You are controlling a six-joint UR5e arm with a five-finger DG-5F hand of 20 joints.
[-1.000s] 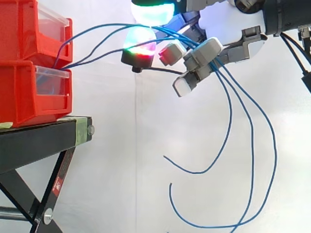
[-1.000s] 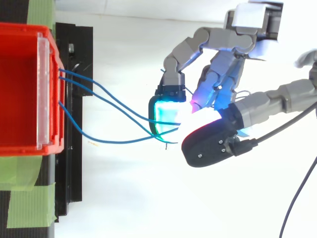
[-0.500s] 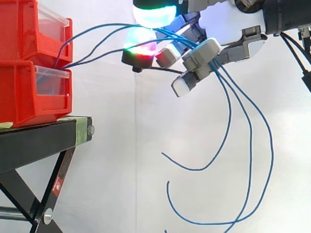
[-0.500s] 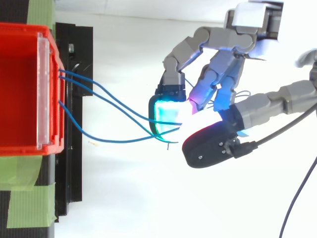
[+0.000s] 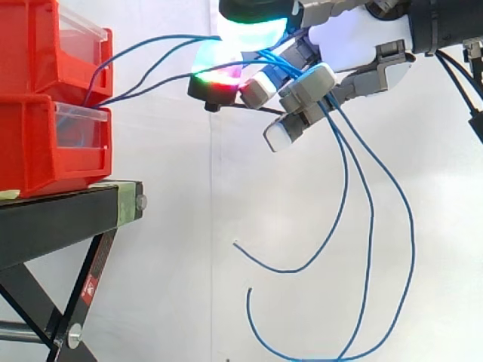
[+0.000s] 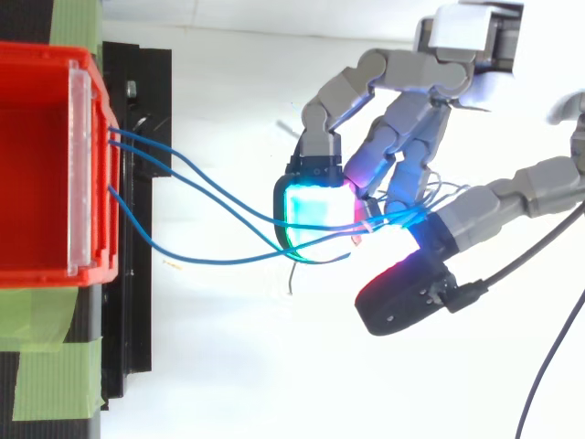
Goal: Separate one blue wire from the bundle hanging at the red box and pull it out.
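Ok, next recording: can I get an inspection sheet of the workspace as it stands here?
Surface: black stand with green tape carries two stacked red bins.
Job's things: blue wires run from the front of the red bins to the robot hand; their loose ends hang free below it.
Clutter: nothing seen.
Grippers: robot hand is away from the bins, fingers curled round the blue wires.
Cables: nothing seen besides the blue wires.
Surroundings: white curtain behind.
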